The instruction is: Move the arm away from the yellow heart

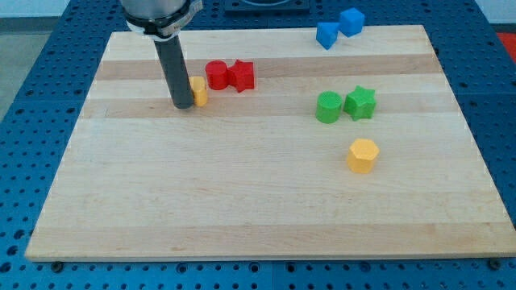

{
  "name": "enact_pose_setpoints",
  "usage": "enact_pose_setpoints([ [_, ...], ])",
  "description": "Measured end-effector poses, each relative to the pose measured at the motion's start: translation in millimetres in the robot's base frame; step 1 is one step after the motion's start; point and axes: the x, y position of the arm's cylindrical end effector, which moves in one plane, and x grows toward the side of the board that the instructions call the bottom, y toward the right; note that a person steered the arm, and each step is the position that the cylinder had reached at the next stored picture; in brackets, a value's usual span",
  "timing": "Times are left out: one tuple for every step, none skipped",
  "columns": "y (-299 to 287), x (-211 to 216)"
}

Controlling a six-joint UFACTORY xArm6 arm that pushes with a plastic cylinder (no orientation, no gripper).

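Observation:
The yellow heart [198, 90] lies on the wooden board [266, 193] at the upper left, partly hidden behind my rod. My tip [182, 105] rests on the board right against the heart's left side, touching it or nearly so. Just right of the heart stand a red round block [216, 75] and a red star [241, 75], side by side.
A green round block [328, 107] and a green star [360, 103] sit at the middle right. A yellow hexagonal block [363, 155] lies below them. Two blue blocks [326, 35] [351, 21] sit at the board's top edge, right.

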Motion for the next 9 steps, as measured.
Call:
enact_pose_setpoints([
  [2, 0],
  [10, 0],
  [22, 0],
  [27, 3],
  [27, 48],
  [51, 135],
  [126, 196],
  [202, 196],
  [253, 166],
])
